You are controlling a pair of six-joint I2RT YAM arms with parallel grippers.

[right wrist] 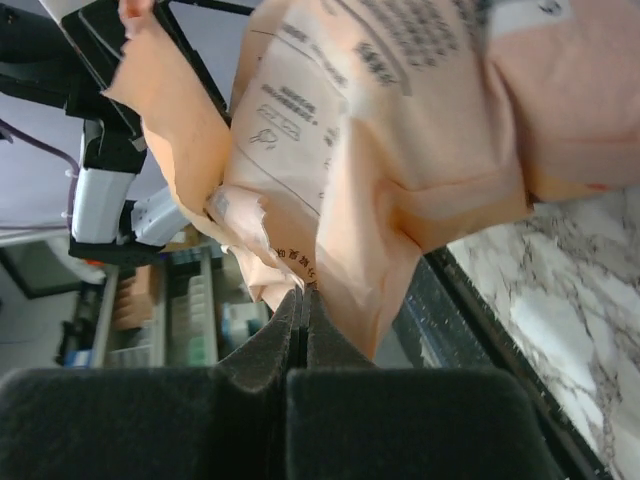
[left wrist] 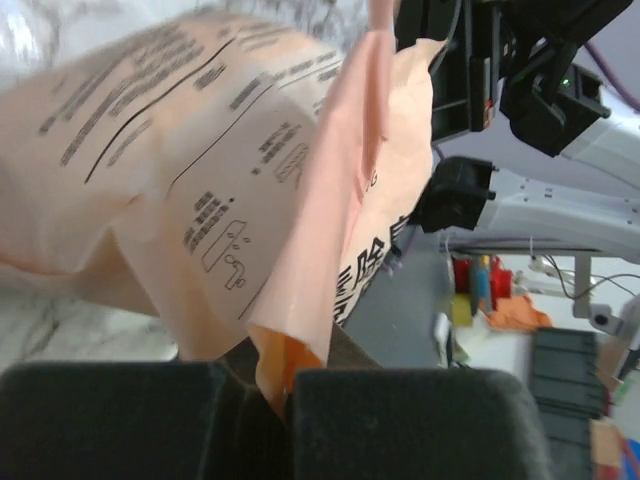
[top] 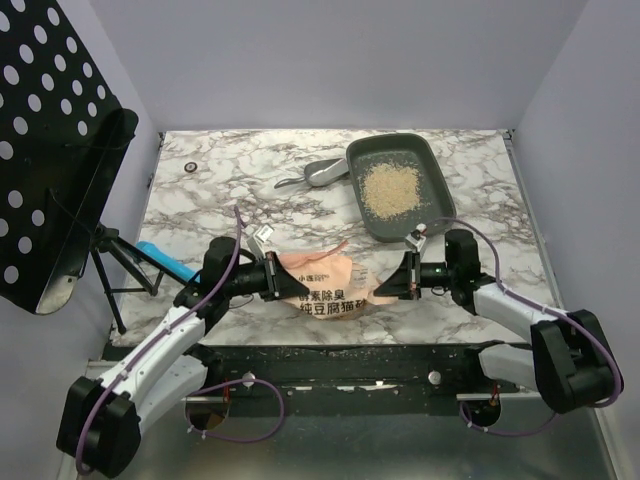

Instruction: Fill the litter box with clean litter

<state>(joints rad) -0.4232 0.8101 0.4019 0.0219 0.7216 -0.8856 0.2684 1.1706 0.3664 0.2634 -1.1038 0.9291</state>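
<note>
The dark grey litter box (top: 432, 160) stands at the back right of the marble table, with a patch of pale tan clean litter (top: 391, 188) heaped inside it. An orange-tan printed bag (top: 330, 283) hangs between my two arms near the table's front edge. My left gripper (top: 296, 285) is shut on the bag's left edge; the film (left wrist: 275, 375) is pinched between its jaws. My right gripper (top: 384, 284) is shut on the bag's right edge (right wrist: 300, 280). Both wrist views are filled by the bag (left wrist: 200, 190).
A small grey scoop (top: 318, 175) lies left of the litter box. A black perforated stand (top: 50, 140) leans at the far left, with a blue object (top: 165, 260) below it. A small dark ring (top: 191, 165) sits at the back left.
</note>
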